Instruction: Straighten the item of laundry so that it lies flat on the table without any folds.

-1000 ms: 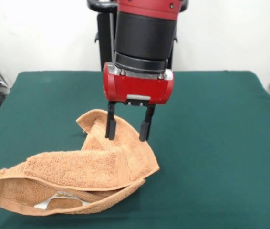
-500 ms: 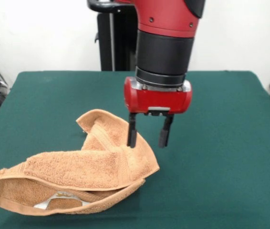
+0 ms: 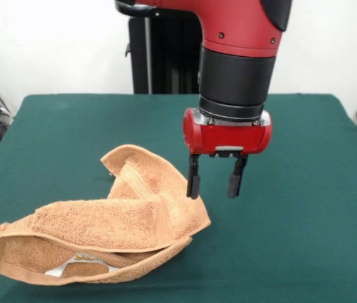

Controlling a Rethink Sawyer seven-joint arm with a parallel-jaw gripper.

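While the towel lies folded and bunched at the near left of the table, the gripper hangs with jaws apart, empty, beside the towel's right edge.

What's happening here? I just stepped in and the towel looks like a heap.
A red and black robot arm is working on an orange-tan towel on a green table. The towel is not flat: it lies bunched and folded over itself, with a white label peeking out at its near edge. The gripper hangs open and empty beside the towel's edge, holding nothing, so straightening is not done.
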